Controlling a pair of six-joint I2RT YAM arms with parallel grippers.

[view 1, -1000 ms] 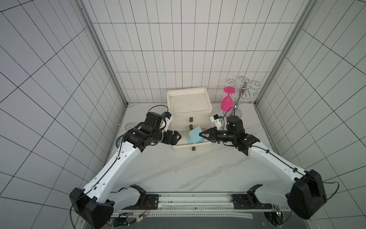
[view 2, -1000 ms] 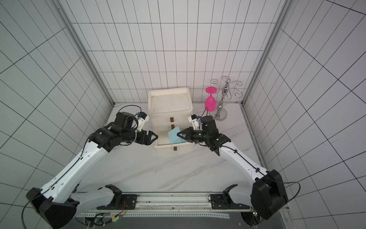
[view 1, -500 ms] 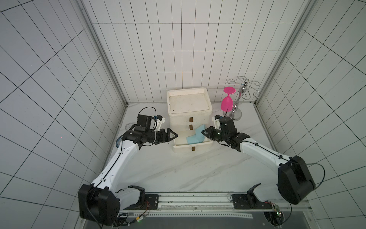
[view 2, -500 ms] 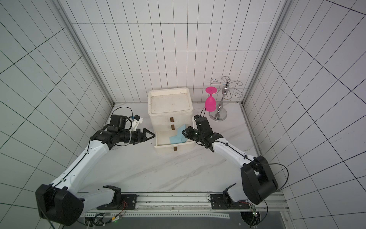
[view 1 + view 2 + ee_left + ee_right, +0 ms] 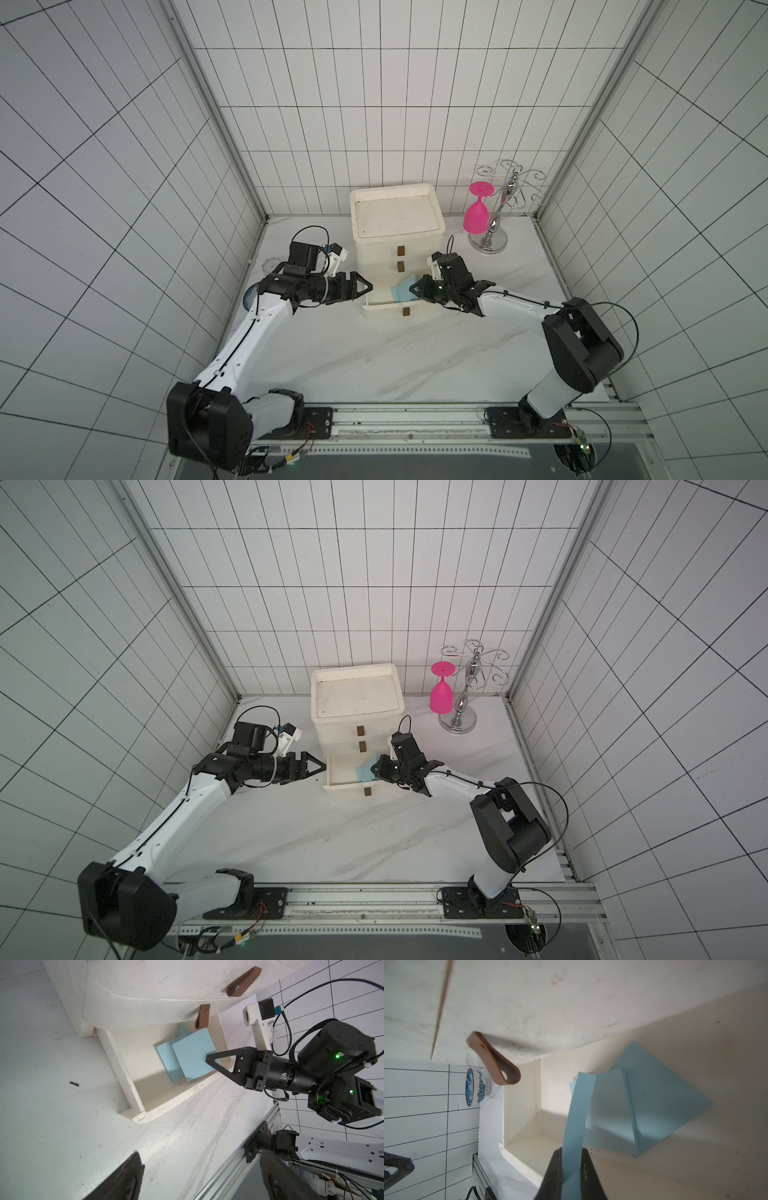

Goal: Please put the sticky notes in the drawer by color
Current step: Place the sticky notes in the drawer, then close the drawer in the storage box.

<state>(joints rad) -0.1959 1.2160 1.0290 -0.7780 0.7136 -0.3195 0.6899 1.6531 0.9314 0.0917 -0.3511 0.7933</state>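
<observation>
- A blue-and-white bowl [image 5: 476, 1086] is showing whole only in the right wrist view. In a top view just its rim [image 5: 248, 300] is peeking out from behind the left arm, at 9 o'clock on the surface [image 5: 374, 365].
- The left gripper [image 5: 368, 286] is hovering at 9 o'clock of the open drawer. Its jaws are standing wide apart and gripping nothing.
- The drawer [image 5: 382, 253] is standing at 12 o'clock on the surface. Three brown handles are showing on it, and only the bottom tray [image 5: 384, 311] is sticking out.
- In both top views the sticky notes are showing as a single blue patch [image 5: 365, 771]. The left wrist view is showing three light blue pads: one held pad [image 5: 193, 1057], one under it [image 5: 166, 1061] and a corner of a third [image 5: 184, 1030]. All three are sitting at the tray's 3 o'clock end.
- The right gripper [image 5: 209, 1061] is reaching in from 3 o'clock. Its jaws are nearly closed and pinching the held pad by its edge above the other two.
- One pink glass [image 5: 476, 216] is hanging upside down at one metal rack [image 5: 496, 226], at 2 o'clock of the chest.
</observation>
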